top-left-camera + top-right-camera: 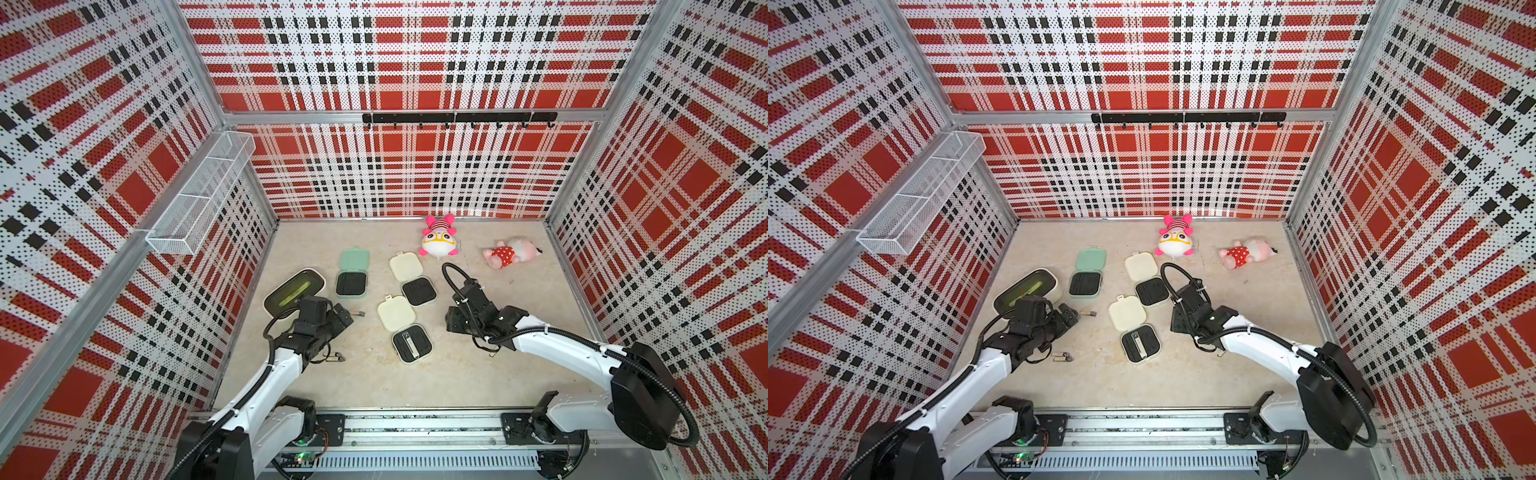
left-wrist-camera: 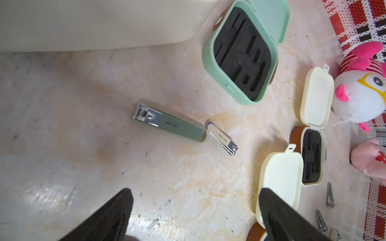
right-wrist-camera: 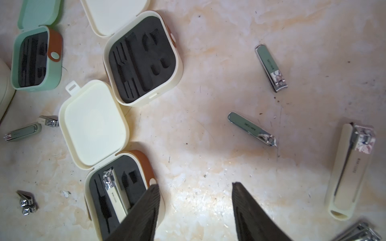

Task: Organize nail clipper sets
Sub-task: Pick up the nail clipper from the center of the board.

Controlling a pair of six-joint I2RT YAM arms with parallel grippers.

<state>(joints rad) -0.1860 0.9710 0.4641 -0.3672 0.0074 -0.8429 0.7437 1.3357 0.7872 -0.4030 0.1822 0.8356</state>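
Three nail clipper sets lie open on the table: a mint case (image 1: 352, 274), a far cream case (image 1: 412, 279), and a near cream case (image 1: 404, 328) with one silver clipper (image 1: 406, 341) in its black insert. My left gripper (image 2: 196, 194) is open over bare table, short of a green clipper (image 2: 169, 123) and a small white clipper (image 2: 221, 137). My right gripper (image 3: 196, 185) is open and empty beside the near cream case (image 3: 89, 125). Loose clippers lie ahead of it: two slim ones (image 3: 271, 67) (image 3: 251, 128) and a large cream one (image 3: 348, 171).
A cream bin (image 1: 295, 291) with a dark green inside stands just behind my left gripper (image 1: 345, 318). Two plush toys (image 1: 438, 241) (image 1: 511, 252) lie at the back. More small clippers (image 1: 334, 356) lie by the left arm. A wire basket (image 1: 203, 191) hangs on the left wall.
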